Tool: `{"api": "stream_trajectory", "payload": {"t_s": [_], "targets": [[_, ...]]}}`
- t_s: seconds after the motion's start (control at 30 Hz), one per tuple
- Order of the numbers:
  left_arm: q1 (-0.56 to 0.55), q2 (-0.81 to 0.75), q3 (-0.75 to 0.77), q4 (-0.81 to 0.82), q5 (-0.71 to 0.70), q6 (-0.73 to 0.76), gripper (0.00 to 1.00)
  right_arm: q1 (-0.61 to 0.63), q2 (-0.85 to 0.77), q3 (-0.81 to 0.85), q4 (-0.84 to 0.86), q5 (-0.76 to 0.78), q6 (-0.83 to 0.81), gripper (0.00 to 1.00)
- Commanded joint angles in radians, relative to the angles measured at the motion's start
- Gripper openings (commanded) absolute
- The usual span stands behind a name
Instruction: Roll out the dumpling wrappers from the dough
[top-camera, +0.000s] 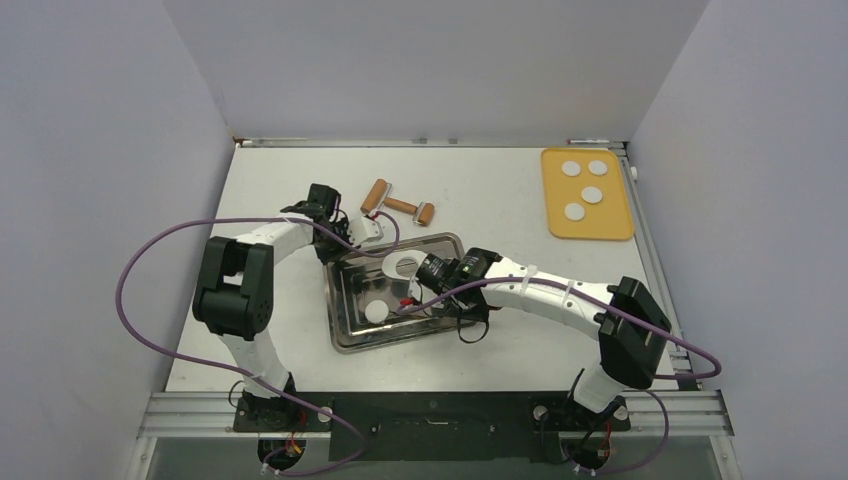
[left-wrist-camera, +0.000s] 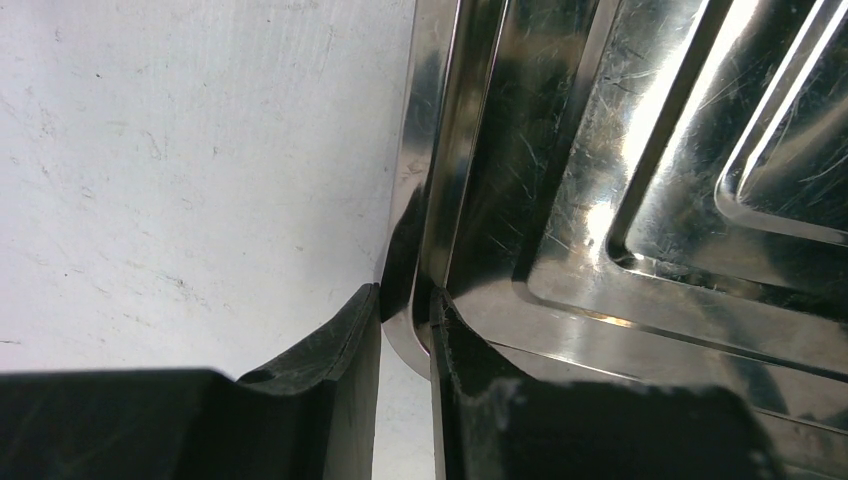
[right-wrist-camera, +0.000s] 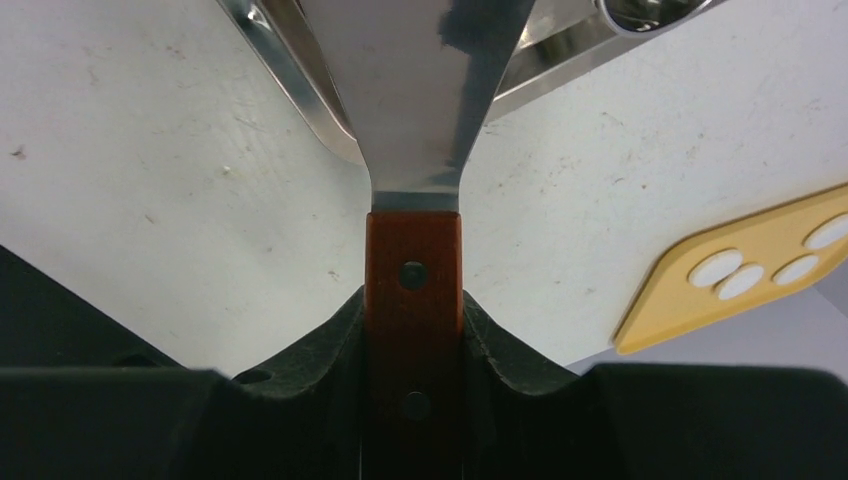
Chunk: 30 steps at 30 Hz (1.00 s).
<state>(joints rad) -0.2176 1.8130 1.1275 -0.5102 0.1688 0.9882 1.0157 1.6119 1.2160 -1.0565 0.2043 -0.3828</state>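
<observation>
Tip of spatula (right-wrist-camera: 413, 250) beyond the right wrist view's top edge

Four dumpling wrappers (top-camera: 592, 195): small, white, round, flat, coin-like. Lying on the yellow tray (top-camera: 612, 228) at the far right corner of the table (top-camera: 280, 200), apart from one another in the top view. Two side by side at the tray's far end, two more staggered behind them toward the near end. A fifth round white piece (top-camera: 376, 312) alone on the floor of the steel tray (top-camera: 340, 335), toward its near left. Dough (top-camera: 400, 265): a larger white oval sheet with a round hole, at the steel tray's far side.
</observation>
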Motion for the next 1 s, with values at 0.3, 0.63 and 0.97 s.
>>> {"api": "stream_trajectory", "payload": {"t_s": [0.3,0.63,0.97], "targets": [[-0.019,-0.009,-0.026,0.013,0.032,0.012,0.0,-0.029,0.022,0.027,0.065,-0.233,-0.06,0.08],[-0.022,-0.015,-0.02,0.012,0.034,0.007,0.0,-0.014,0.159,0.145,0.08,-0.265,-0.109,0.08],[-0.023,-0.02,-0.015,0.015,0.034,0.009,0.0,0.039,0.219,0.223,0.037,-0.34,-0.174,0.08]]}}
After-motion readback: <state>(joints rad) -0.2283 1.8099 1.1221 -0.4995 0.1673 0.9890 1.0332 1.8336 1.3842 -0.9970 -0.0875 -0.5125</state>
